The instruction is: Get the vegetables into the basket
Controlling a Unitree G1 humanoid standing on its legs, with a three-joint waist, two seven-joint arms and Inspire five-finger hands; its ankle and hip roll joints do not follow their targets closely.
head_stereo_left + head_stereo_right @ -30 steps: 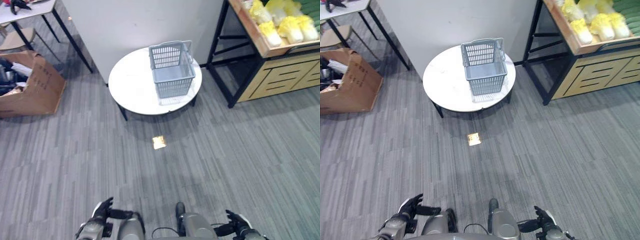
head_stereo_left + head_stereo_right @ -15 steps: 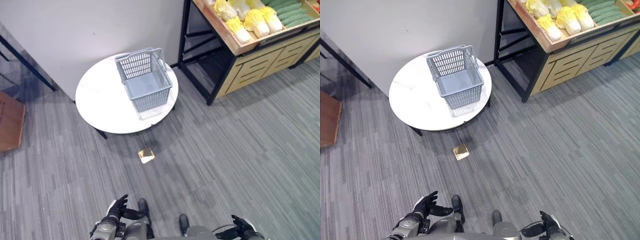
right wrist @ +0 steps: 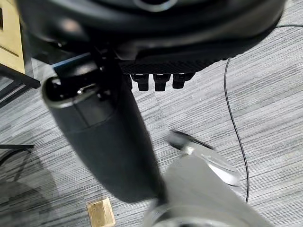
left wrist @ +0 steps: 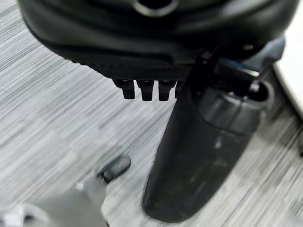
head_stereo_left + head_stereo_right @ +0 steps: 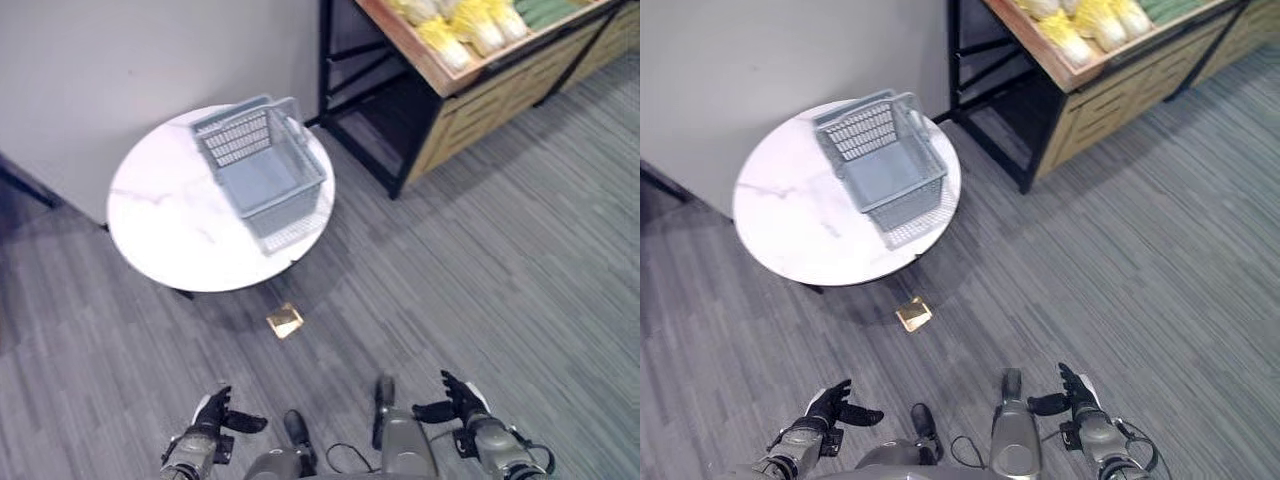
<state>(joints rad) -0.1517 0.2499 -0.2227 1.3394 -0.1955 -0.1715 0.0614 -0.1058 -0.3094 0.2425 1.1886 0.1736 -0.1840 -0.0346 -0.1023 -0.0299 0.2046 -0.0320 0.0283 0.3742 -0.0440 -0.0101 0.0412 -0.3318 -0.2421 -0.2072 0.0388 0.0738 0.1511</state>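
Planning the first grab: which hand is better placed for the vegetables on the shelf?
Probably right. The vegetables lie on the shelf at the robot's right, beyond the basket. Right hand and left hand both hang low, open.

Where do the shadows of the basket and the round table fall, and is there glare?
Left eye view: the basket throws a mesh-patterned shadow onto the table toward the robot; no glare patch on the tabletop. Right eye view: the table's shadow lies on the carpet, near the floor plate.

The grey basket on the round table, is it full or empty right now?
Empty. The basket stands upright on the round table, and its bare grey floor shows through the open top.
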